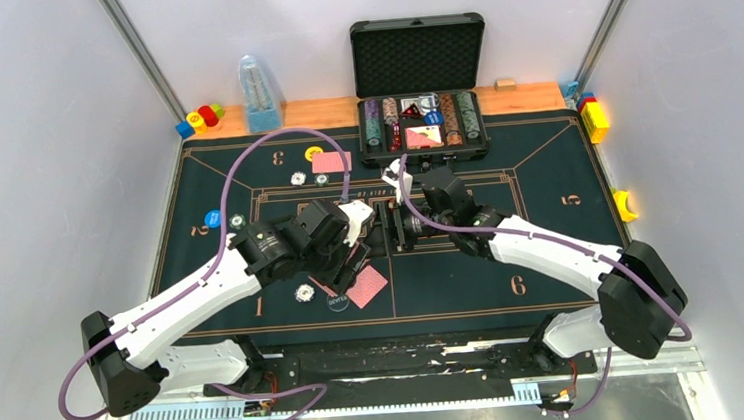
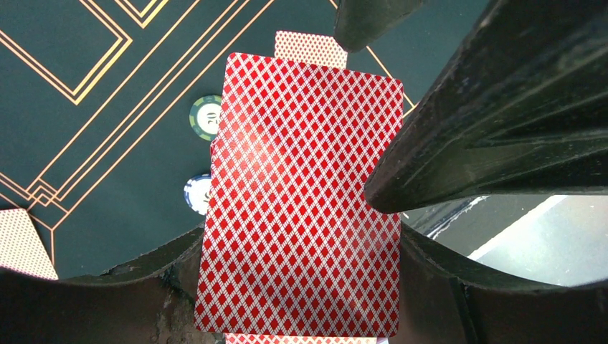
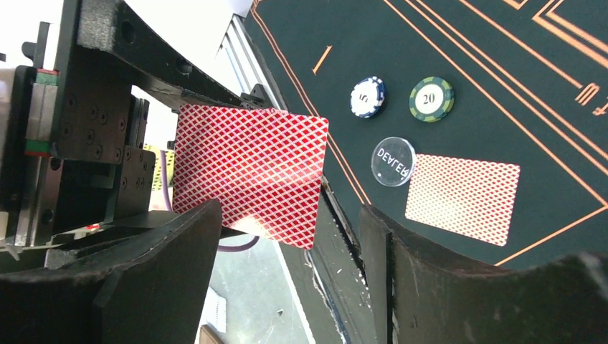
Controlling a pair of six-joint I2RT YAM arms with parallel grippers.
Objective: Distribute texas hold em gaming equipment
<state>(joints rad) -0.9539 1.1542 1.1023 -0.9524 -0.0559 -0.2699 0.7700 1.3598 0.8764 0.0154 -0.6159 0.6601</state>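
My left gripper (image 1: pixel 350 234) is shut on a small stack of red-backed playing cards (image 2: pixel 301 193), held upright above the mat's near middle. In the left wrist view the cards fill the space between my left gripper's (image 2: pixel 297 244) fingers. My right gripper (image 1: pixel 396 223) faces it from the right, open. In the right wrist view the stack (image 3: pixel 251 168) hangs just ahead of my right gripper (image 3: pixel 290 215), and no finger touches it. On the mat by spot 1 lie one card (image 3: pixel 462 197), a clear dealer button (image 3: pixel 393 161), a green chip (image 3: pixel 431 99) and a blue-white chip (image 3: pixel 368 97).
An open black case (image 1: pixel 424 116) with rows of chips stands at the back of the green mat (image 1: pixel 546 171). By spot 3 lie a card (image 1: pixel 331 161), a yellow disc (image 1: pixel 313 153) and two chips (image 1: pixel 297 178). By spot 2 lies a blue disc (image 1: pixel 212 219). Toy blocks (image 1: pixel 596 120) line the edges.
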